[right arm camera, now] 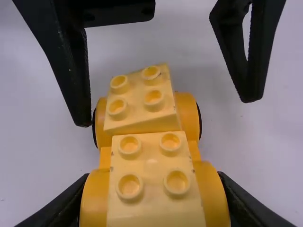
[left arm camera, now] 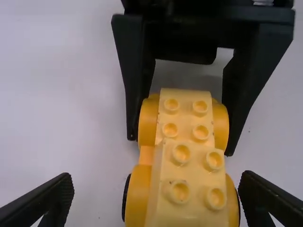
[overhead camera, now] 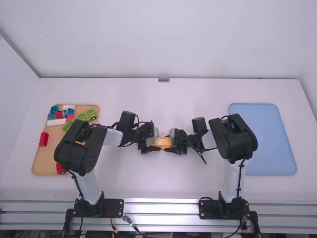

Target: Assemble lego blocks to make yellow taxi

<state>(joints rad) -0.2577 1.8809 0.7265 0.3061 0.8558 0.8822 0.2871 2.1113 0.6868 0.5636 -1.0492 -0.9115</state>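
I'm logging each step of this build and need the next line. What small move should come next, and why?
Probably the left gripper should close gently on the crooked yellow block and square it up: that block sits askew to the other yellow block, the left fingers stand open around it, and the right gripper grips the car's other end.

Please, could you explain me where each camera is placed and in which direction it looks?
High view: above and behind the arms, looking forward and down at the table; left arm and right arm show.
Left wrist view: on the left wrist, facing the yellow car; left claw and right claw show.
Right wrist view: on the right wrist, facing the car's opposite end; both claws show.
Both wrist views share the car, table and claws.
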